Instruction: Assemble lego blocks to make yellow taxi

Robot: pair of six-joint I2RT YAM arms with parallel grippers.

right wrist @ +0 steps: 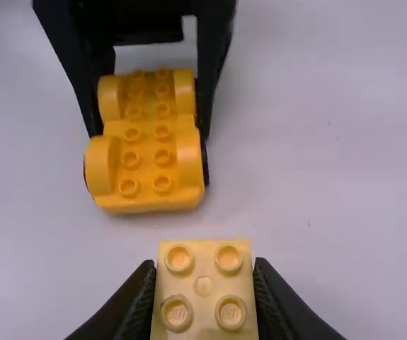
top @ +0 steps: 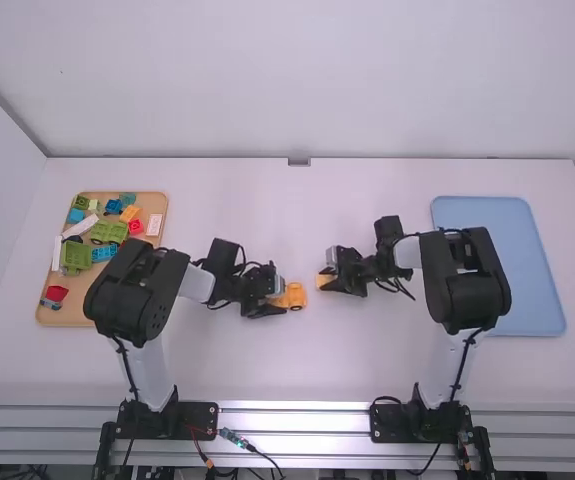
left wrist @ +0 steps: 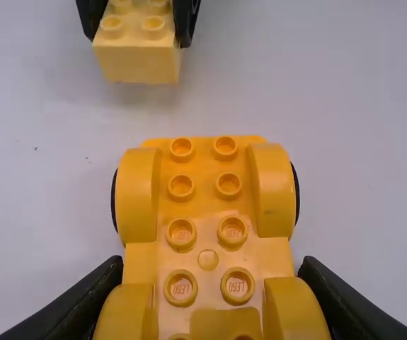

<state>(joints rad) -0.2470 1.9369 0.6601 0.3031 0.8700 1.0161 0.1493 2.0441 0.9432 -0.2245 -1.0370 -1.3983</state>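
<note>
Yellow car base (left wrist: 207, 230) lies between the left gripper's (top: 278, 297) jaws.

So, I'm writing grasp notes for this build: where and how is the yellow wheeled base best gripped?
I'd take the yellow wheeled base from above, one jaw on each side wall at the waist between the wheel arches. Its studs face up, and should stay free that way; the waist sits slightly inside the wheels. The left gripper holds about there.

We've got green blocks (top: 76, 256), blue blocks (top: 113, 207) and a red block (top: 135, 227) in the tan tray (top: 79, 311), blue tray (top: 532, 290) far right.
</note>
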